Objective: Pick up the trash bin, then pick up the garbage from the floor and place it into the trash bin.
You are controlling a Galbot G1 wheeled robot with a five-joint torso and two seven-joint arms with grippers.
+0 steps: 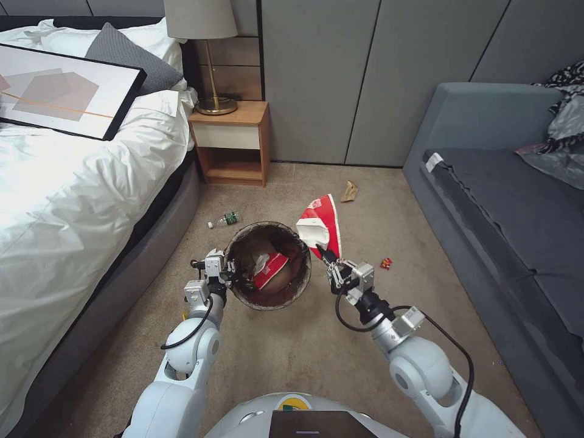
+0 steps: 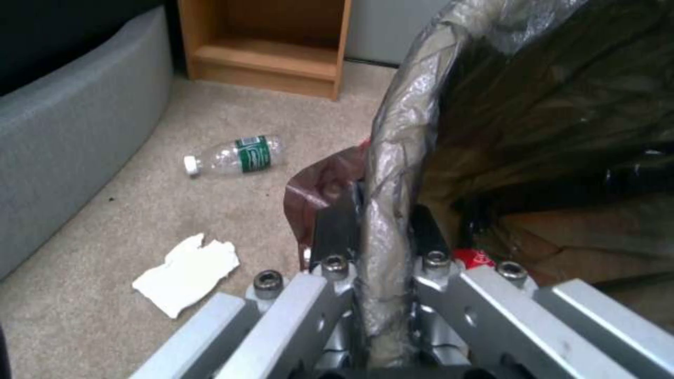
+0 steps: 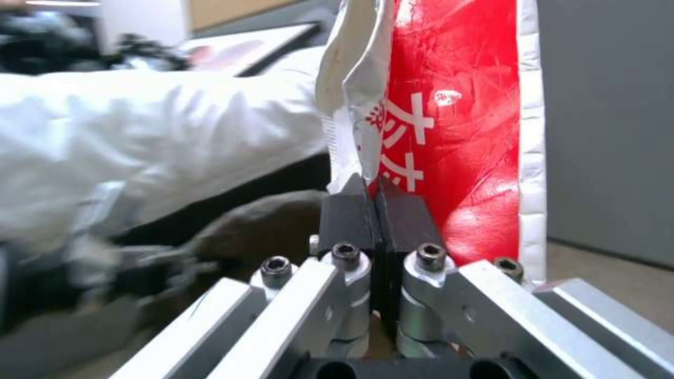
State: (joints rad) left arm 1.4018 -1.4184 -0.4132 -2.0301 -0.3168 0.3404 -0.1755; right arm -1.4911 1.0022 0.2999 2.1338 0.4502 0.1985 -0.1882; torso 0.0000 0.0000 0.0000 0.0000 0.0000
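two tools work: left tool [image 1: 230,272] clamps the trash bin [image 1: 268,265] rim at 9 o'clock; right tool [image 1: 326,258] grips a red-and-white carton [image 1: 320,223] at its 2 o'clock.

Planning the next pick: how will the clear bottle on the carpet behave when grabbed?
The bottle lies on its side and looks empty, so it is probably light. Being round, it may roll if nudged. Its thin clear wall would likely dent under the fingers.

Open beige carpet [image 1: 292,359] nearside of the round dark liner-rimmed trash bin [image 1: 268,265]; hemmed by white-sheeted bed [image 1: 73,201] left, grey sofa [image 1: 505,207] right, wooden nightstand [image 1: 231,143] beyond.
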